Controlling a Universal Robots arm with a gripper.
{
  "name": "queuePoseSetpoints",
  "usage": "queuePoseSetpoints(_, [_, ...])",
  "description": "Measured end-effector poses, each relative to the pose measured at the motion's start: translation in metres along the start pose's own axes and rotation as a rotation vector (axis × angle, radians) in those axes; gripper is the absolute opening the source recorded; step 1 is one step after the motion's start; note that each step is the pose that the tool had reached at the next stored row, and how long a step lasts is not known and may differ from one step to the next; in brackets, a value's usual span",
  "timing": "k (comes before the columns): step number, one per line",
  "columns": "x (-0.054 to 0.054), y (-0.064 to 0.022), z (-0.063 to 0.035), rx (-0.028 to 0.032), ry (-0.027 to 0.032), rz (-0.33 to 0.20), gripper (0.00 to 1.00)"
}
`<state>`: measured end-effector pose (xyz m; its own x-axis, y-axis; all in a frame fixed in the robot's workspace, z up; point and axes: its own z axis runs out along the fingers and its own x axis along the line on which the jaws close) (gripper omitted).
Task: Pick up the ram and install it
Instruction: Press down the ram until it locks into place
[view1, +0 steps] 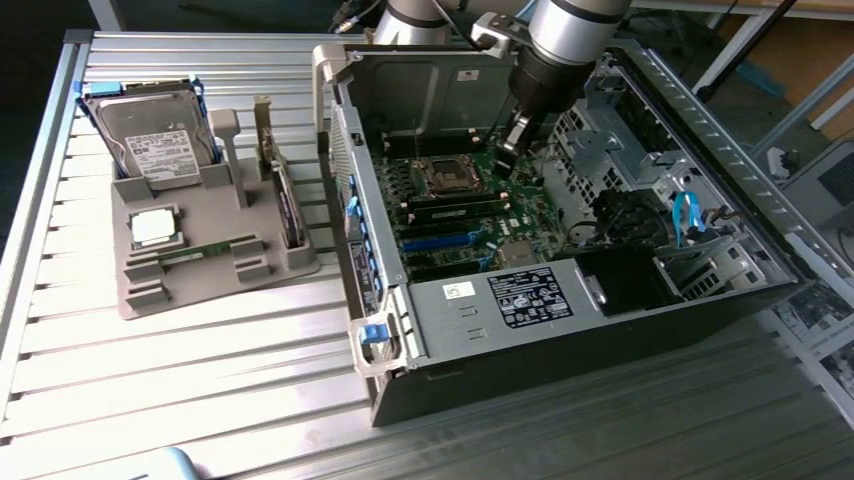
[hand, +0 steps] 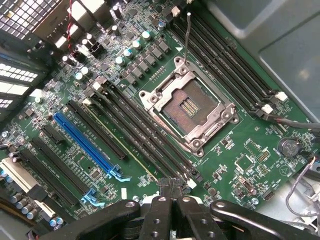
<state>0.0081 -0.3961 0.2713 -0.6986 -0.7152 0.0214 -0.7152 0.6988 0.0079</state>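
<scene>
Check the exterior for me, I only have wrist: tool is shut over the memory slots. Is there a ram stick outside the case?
Observer: Looks like it. A thin green stick lies flat in a grey tray, at the exterior view's left of the case.
Operator: What else is in the tray?
Observer: A hard drive propped up at the back, a CPU in front of it, and a card standing on edge.
Operator: Where is the tool from out there?
Observer: The tool reaches down into the open case over the board, well apart from the tray.
</scene>
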Motion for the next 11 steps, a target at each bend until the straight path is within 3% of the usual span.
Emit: queuePoseSetpoints(11, [0.0, 0.0, 0.0001, -0.0008, -0.0003, 0.036, 0.11])
